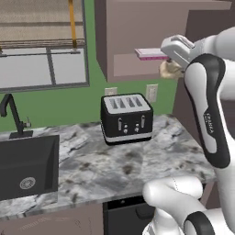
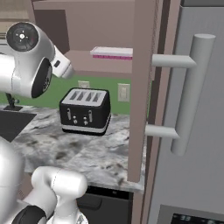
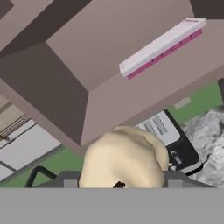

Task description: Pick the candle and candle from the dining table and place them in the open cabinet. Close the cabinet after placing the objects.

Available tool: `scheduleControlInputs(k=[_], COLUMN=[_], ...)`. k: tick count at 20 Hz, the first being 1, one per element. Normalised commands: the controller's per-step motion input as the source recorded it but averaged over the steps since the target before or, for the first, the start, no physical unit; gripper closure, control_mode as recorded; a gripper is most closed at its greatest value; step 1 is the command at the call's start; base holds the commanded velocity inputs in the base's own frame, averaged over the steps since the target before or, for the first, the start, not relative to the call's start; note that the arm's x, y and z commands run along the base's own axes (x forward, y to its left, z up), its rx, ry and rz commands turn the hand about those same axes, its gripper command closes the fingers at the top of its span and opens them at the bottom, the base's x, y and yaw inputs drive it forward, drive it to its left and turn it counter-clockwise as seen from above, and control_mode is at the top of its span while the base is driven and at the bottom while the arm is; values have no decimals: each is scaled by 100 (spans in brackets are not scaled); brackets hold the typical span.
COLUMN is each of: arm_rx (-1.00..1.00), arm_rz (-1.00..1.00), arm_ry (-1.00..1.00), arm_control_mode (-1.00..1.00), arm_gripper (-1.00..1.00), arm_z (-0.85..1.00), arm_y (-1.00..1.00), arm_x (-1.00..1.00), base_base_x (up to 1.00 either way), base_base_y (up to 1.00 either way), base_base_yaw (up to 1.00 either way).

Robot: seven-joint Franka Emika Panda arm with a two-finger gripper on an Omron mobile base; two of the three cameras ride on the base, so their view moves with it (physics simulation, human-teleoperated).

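Gripping the cream candle (image 3: 124,157) between the two fingertips, gripper (image 3: 119,183) raised at the mouth of the open cabinet (image 3: 109,57), candle just below and in front of its floor edge. Beyond and below, black toaster (image 1: 126,118) on the marbled counter (image 1: 119,165), sink (image 1: 27,165) at left. Farther in, on the cabinet floor, flat pink-and-white box (image 2: 112,53).

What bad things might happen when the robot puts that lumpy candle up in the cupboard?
The cream candle sits between the gripper fingers just outside the open cabinet. It might bump the shelf's front edge going in. It might also knock the pink and white box already lying inside. If it slipped out here, it would likely drop towards the toaster and the counter below.
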Motion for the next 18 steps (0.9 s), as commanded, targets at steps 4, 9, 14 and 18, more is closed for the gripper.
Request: scheduleControlInputs(k=[4,9,14,18], arm_rx=[0,0,0,0], arm_rz=[2,1,1,1], arm_ry=[0,0,0,1], arm_control_mode=[-100,-100,-100,-100], arm_gripper=[100,100,100,100], arm_z=[0,-6,-7,-11], arm_y=[0,0,4,9], arm_x=[38,35,39,35], base_base_x=[0,0,0,0], base_base_y=[0,0,0,0], base_base_yaw=[0,0,0,0])
